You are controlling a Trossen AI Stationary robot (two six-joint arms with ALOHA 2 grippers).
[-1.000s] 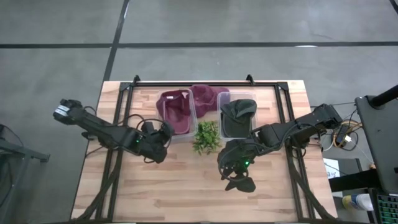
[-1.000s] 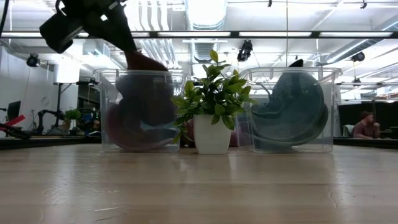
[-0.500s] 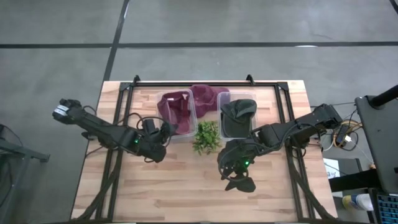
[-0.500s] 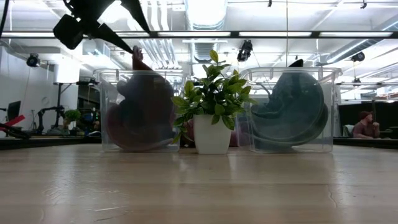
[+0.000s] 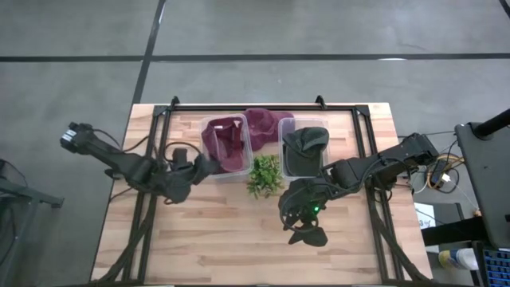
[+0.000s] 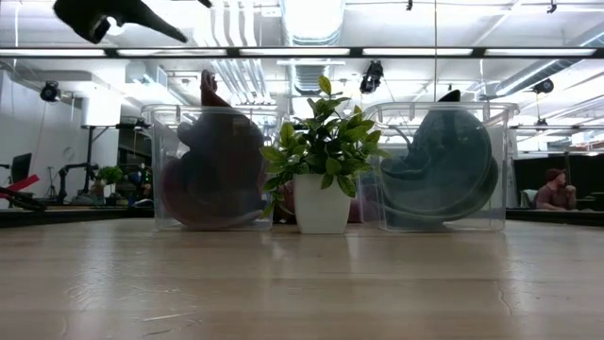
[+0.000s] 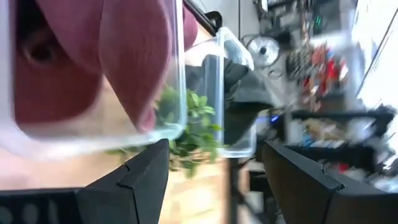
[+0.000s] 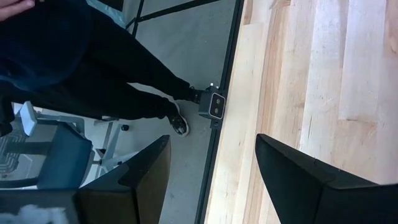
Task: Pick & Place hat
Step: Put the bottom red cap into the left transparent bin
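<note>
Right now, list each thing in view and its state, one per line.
Maroon hat: in the left bin, released.
Left bin: upright, no lid.
Dark hat: in the right bin.
Plant: upright between bins.
Left gripper: open, empty.
Right gripper: open, empty, over the table.

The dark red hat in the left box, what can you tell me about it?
The dark red hat is soft, floppy cloth, crumpled inside a clear plastic box at the back of the wooden table. It fills most of the box, presses against the walls, and one fold pokes above the rim. A small potted plant stands beside the box. The left hand hangs open, clear of the hat.
</note>
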